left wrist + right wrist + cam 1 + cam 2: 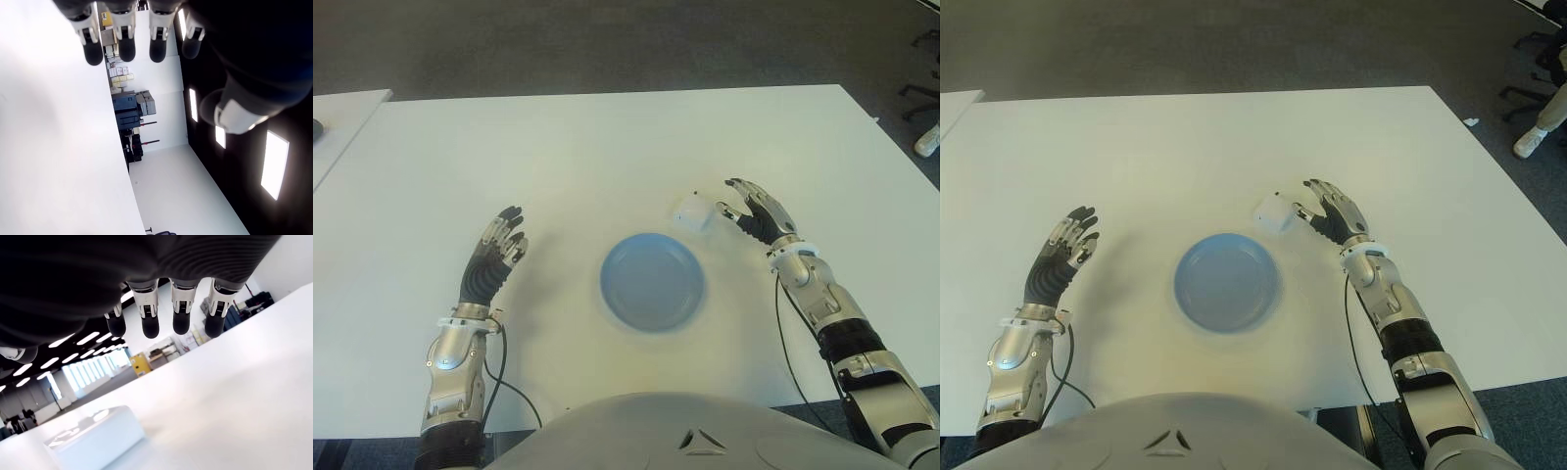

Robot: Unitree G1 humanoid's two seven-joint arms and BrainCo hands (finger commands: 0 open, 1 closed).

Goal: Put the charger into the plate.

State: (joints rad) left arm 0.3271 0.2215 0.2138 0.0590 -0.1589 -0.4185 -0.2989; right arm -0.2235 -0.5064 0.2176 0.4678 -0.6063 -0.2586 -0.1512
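Observation:
A small white cube-shaped charger (692, 214) lies on the white table (607, 147), just beyond the right rim of the round blue plate (652, 281). My right hand (751, 209) hovers immediately right of the charger with its fingers spread and nothing in them; its thumb tip comes close to the charger's side. In the right wrist view the charger (95, 437) sits on the table apart from the extended fingertips (150, 327). My left hand (496, 251) shows left of the plate, fingers relaxed and holding nothing.
The table's left edge meets a second white table (337, 122). Grey carpet lies beyond the far edge. An office chair base (922, 93) and a person's shoe (927, 140) show at the far right, off the table.

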